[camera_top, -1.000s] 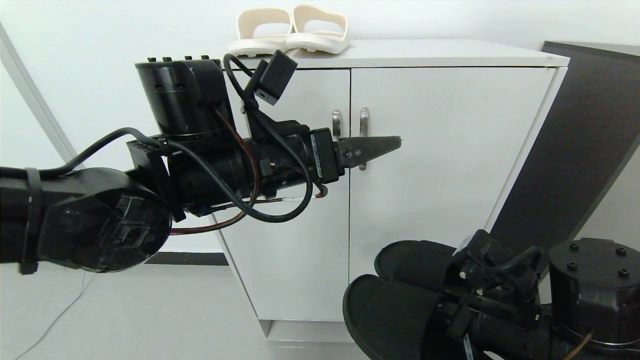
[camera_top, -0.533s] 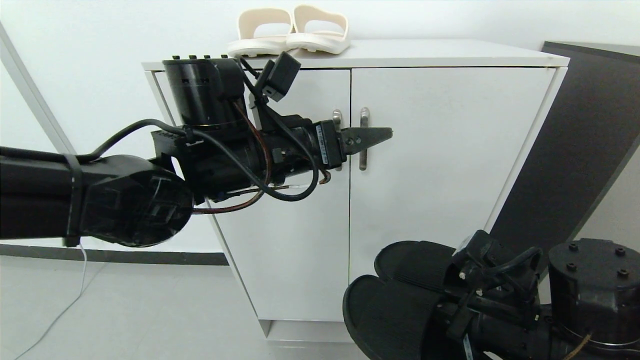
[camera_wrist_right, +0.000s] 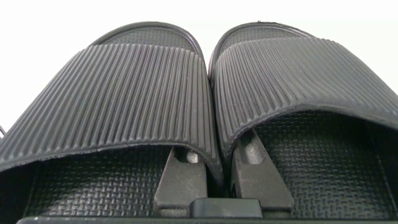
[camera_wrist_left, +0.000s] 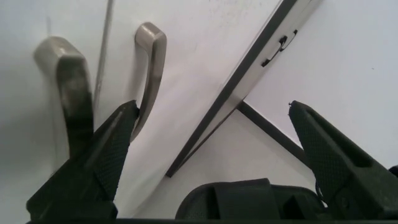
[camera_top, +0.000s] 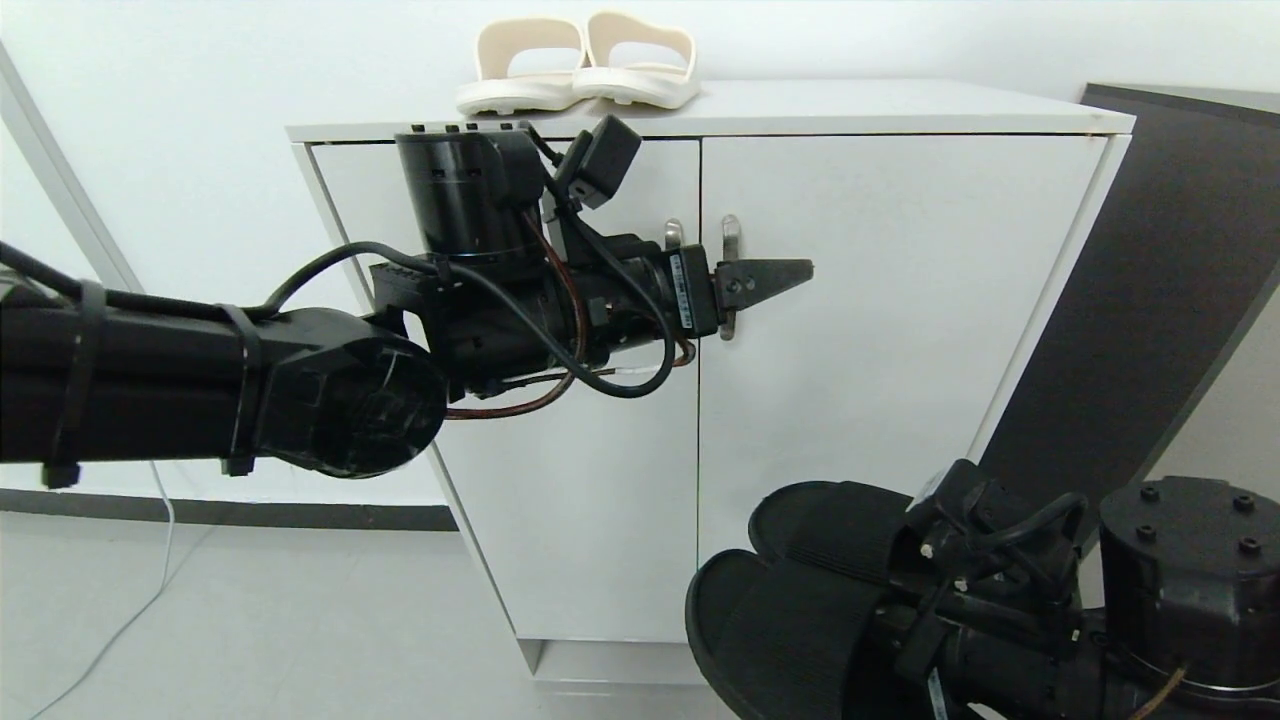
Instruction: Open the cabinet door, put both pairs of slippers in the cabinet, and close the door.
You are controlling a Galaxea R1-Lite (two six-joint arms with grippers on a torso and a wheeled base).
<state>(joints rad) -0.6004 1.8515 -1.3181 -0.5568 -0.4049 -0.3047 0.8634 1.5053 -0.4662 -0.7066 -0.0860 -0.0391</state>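
Note:
The white cabinet (camera_top: 880, 330) stands with both doors shut, two metal handles (camera_top: 729, 236) side by side at the middle seam. A cream pair of slippers (camera_top: 580, 60) rests on its top. My left gripper (camera_top: 790, 272) is open at handle height in front of the doors. In the left wrist view the left gripper (camera_wrist_left: 211, 109) has one finger (camera_wrist_left: 99, 168) right beside the handles (camera_wrist_left: 149, 74) and nothing between its fingers. Low at the right, my right gripper (camera_top: 905, 610) is shut on the black pair of slippers (camera_top: 800, 590). The right gripper (camera_wrist_right: 217, 180) pinches the black slippers' (camera_wrist_right: 124, 93) adjoining inner walls.
A dark panel (camera_top: 1150, 300) leans against the wall right of the cabinet. Grey floor (camera_top: 300, 630) spreads to the left, with a thin cable (camera_top: 110, 635) lying on it. White wall behind.
My left arm has pushed forward toward the cabinet, bringing its gripper closer to the door handles. The right arm and the black slippers have not moved.

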